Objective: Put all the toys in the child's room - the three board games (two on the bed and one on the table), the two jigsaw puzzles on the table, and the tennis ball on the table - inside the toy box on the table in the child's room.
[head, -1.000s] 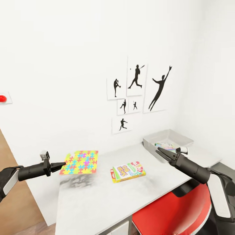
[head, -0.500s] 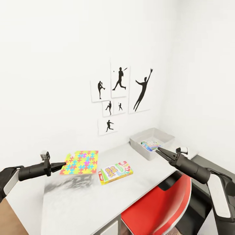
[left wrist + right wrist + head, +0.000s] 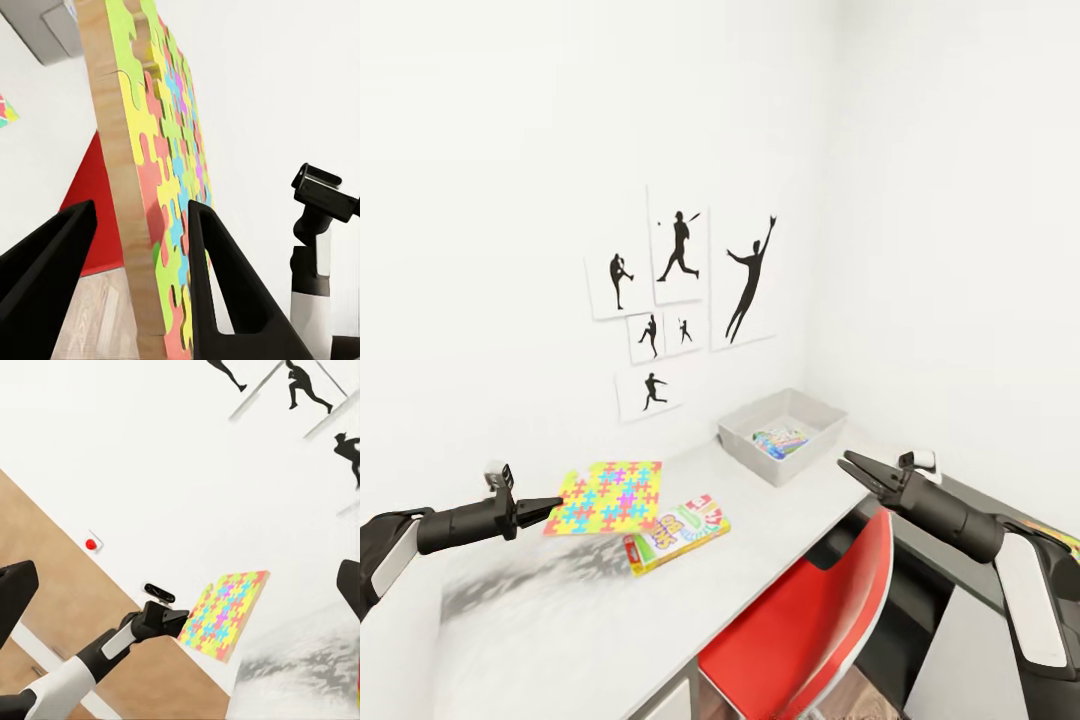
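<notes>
Wooden-edged and thin, the jigsaw puzzle [image 3: 603, 497] hung level in my left gripper [image 3: 553, 506], well short of the toy box [image 3: 784, 434]; my right gripper [image 3: 848, 463] stood empty, narrowly parted. Left wrist: fingers [image 3: 225, 277] pinched its edge [image 3: 124, 187]; stiff, light, I judged.

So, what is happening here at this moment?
The left gripper holds a jigsaw puzzle by its edge, lifted above the table. The right gripper is open and empty. A board game lies on the table. The toy box already has something colourful inside.
</notes>
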Available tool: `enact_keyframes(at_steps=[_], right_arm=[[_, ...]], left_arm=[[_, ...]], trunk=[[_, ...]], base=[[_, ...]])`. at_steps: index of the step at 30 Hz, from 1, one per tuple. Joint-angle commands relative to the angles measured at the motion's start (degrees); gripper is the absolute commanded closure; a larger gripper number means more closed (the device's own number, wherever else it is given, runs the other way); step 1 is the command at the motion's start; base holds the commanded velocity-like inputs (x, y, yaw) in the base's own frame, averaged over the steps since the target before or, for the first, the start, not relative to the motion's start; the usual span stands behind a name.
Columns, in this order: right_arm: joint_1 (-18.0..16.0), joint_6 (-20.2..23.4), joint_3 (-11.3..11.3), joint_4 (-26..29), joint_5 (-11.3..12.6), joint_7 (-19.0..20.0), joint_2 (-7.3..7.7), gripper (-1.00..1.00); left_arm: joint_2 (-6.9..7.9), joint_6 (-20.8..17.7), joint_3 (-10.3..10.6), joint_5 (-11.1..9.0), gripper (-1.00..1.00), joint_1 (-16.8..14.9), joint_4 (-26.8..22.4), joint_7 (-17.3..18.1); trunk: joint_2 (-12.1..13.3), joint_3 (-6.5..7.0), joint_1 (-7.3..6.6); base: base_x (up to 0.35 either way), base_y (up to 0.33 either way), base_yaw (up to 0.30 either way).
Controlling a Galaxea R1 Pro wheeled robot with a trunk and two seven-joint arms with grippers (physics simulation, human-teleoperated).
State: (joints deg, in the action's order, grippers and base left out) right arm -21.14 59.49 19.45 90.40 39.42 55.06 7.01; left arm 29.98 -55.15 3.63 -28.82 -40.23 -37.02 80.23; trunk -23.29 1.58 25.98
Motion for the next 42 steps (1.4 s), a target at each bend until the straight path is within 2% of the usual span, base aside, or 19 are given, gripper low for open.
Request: enact_keyframes(at_steps=[1, 26, 42], right_arm=[[-0.04, 0.19, 0.04, -0.03, -0.19, 0.28, -0.01, -1.0], [-0.04, -0.67, 0.13, -0.3, -0.44, 0.14, -0.01, -1.0], [-0.04, -0.95, 0.08, -0.3, -0.51, 0.12, -0.02, -1.0]], left_arm=[[0.07, -0.6, 0.23, -0.27, 1.0, -0.02, 0.02, 0.19], [0.08, 0.14, -0.01, -0.28, 1.0, -0.02, 0.05, 0.27], [0.08, 0.31, -0.03, -0.27, 1.0, -0.02, 0.03, -0.16]], trunk=[[0.37, 0.17, -0.2], [0.37, 0.18, -0.2], [0.37, 0.18, -0.2]], base=[[0.0, 0.0, -0.277], [0.0, -0.001, -0.277], [0.0, -0.271, -0.059]])
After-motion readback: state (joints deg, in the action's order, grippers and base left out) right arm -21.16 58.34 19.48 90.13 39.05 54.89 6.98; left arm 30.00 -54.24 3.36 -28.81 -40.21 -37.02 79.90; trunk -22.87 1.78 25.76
